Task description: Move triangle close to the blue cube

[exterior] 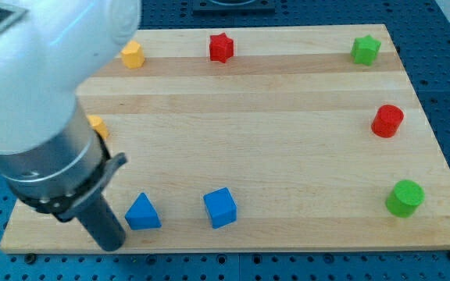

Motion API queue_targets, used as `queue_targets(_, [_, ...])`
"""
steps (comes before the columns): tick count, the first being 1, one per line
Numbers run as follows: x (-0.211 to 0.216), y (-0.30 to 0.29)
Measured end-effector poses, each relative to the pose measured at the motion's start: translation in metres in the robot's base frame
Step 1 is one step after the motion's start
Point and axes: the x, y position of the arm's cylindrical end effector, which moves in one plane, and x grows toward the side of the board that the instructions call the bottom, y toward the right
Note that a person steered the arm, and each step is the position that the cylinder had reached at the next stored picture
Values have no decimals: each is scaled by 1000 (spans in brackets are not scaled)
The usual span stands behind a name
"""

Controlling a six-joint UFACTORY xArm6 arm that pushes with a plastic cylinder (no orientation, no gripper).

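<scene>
A blue triangle (142, 211) lies near the view's bottom left of the wooden board (248, 140). A blue cube (220, 208) sits a short way to its right, with a gap between them. My dark rod comes down at the view's bottom left; my tip (112, 243) is just left of and below the triangle, close to it but I cannot tell if it touches.
A yellow block (133, 55) and a red star (221, 48) sit near the view's top. A green star (365, 50) is at top right. A red cylinder (387, 121) and a green cylinder (405, 197) stand at the right. An orange block (97, 126) is partly hidden behind the arm.
</scene>
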Motion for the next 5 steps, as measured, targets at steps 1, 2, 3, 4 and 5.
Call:
queue_targets(1, [-34, 16])
queue_targets(2, [-35, 19])
queue_targets(3, [-35, 55])
queue_targets(4, [-35, 99])
queue_targets(5, [-35, 108])
